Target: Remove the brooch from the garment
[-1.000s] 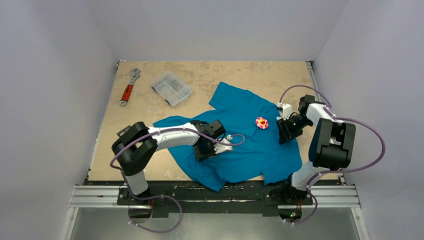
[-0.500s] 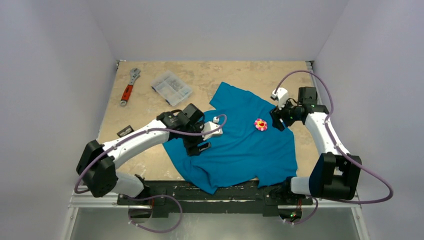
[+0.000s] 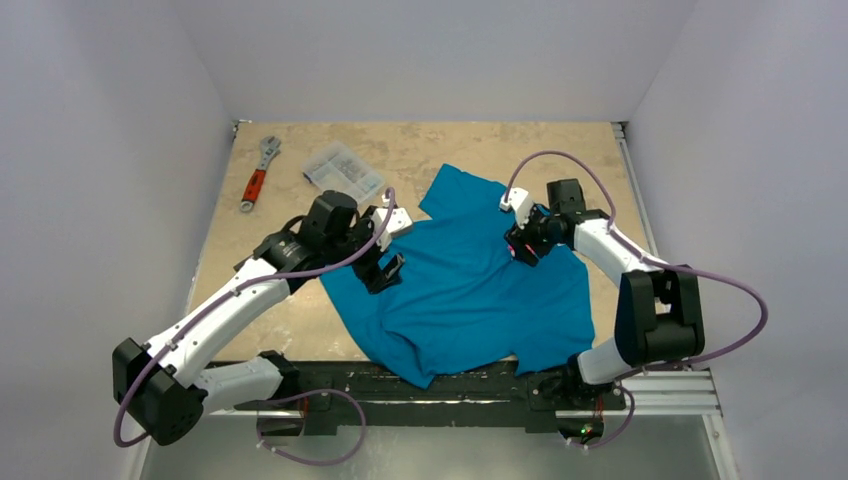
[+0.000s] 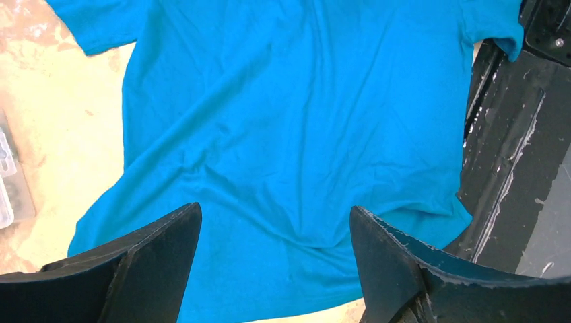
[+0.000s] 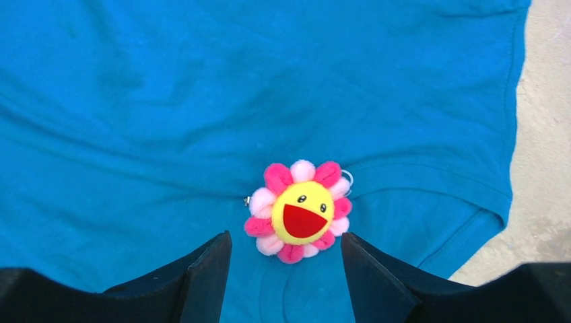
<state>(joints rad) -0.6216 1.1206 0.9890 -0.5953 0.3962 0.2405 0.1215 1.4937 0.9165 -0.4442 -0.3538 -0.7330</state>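
Note:
The garment [image 3: 470, 295] is a teal T-shirt lying spread on the tan table, also filling the left wrist view [image 4: 289, 114] and the right wrist view [image 5: 168, 101]. The brooch [image 5: 299, 212], a flower with pink petals and a yellow smiling face, is pinned to the cloth near a hem. My right gripper [image 5: 284, 237] hovers open just short of it, one finger on each side and neither touching. From above, the right gripper [image 3: 527, 245] covers most of the brooch. My left gripper [image 3: 385, 268] is open over the shirt's left edge, with only cloth between its fingers [image 4: 161, 249].
A red-handled wrench [image 3: 258, 172] and a clear plastic parts box [image 3: 343, 175] lie at the back left of the table. The black mounting rail [image 4: 512, 134] runs along the near edge, close to the shirt's bottom hem.
My left arm rose and moved slightly back over the shirt's left side, and its jaws opened. My right gripper moved left until it sat over the brooch.

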